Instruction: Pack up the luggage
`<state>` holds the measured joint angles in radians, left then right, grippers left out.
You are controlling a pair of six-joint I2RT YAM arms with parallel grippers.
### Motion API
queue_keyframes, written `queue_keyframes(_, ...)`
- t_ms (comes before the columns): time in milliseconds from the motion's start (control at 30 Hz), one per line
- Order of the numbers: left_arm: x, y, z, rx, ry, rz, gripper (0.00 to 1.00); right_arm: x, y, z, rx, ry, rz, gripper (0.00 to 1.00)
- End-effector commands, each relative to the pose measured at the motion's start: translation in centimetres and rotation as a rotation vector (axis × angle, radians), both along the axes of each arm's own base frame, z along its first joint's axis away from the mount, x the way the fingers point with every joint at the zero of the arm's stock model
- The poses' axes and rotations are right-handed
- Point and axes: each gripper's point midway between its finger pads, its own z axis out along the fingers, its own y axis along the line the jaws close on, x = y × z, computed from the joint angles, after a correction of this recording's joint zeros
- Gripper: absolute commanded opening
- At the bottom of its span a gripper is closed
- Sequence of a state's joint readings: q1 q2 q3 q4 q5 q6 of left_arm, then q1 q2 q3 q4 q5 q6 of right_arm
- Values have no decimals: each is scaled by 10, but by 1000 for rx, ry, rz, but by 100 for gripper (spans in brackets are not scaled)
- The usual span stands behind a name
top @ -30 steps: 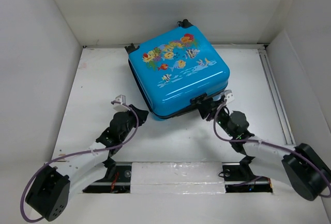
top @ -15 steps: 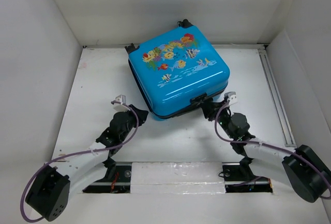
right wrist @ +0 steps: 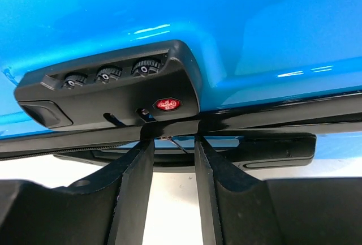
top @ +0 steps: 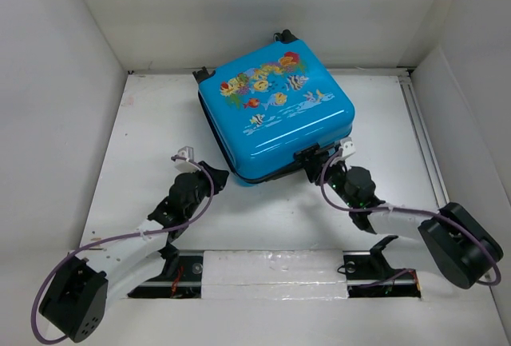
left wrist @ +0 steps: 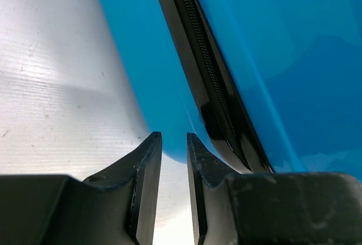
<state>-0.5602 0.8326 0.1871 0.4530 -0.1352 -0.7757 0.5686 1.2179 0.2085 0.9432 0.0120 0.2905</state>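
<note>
The luggage (top: 275, 110) is a bright blue hard-shell suitcase lying closed and flat at the table's back middle, fish print up. My left gripper (top: 219, 176) sits at its near left corner, jaws a narrow gap apart and empty; in the left wrist view (left wrist: 174, 138) the blue shell (left wrist: 283, 58) and black zipper seam (left wrist: 209, 81) lie just past the tips. My right gripper (top: 314, 164) is at the near side's black combination lock (top: 306, 154). In the right wrist view (right wrist: 174, 142) the jaws stand apart under the lock (right wrist: 113, 92), tips at the seam, holding nothing.
White walls enclose the table on the left, back and right. A metal rail (top: 423, 146) runs along the right side. The arms' mounting bar (top: 271, 270) lies at the near edge. The suitcase's wheels (top: 285, 37) point to the back wall.
My right gripper has shifted a little left and closer in to the lock, and its arm has swung with it. The left arm and the suitcase have not moved.
</note>
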Motion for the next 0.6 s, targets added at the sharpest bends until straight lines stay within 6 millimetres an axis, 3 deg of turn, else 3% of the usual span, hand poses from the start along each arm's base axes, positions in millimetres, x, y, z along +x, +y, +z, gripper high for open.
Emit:
queue_keyframes(0,7,-1,15,-15,-52,8,20,10,9,28,44,-93,25,40)
queue_keyframes(67,8,-1,15,-16,-53,8,20,14,15,40,57,-134,45,40)
queue_keyframes(167,9,-2,12,-11,-45,8,20,21,18,35,54,-130,46,39)
queue_keyframes(300,9,-4,14,-18,-52,-1,20,22,19,44,97,-186,46,25)
queue_keyframes(333,9,-4,11,-13,-44,-1,20,21,18,39,96,-185,46,17)
queue_keyframes(367,11,-5,16,-19,-53,-1,20,21,19,51,132,-223,46,13)
queue_keyframes(433,13,-6,18,-10,-58,-4,20,18,24,54,149,-236,76,5)
queue_keyframes(567,14,-7,22,-15,-66,-4,20,13,32,65,187,-268,127,0)
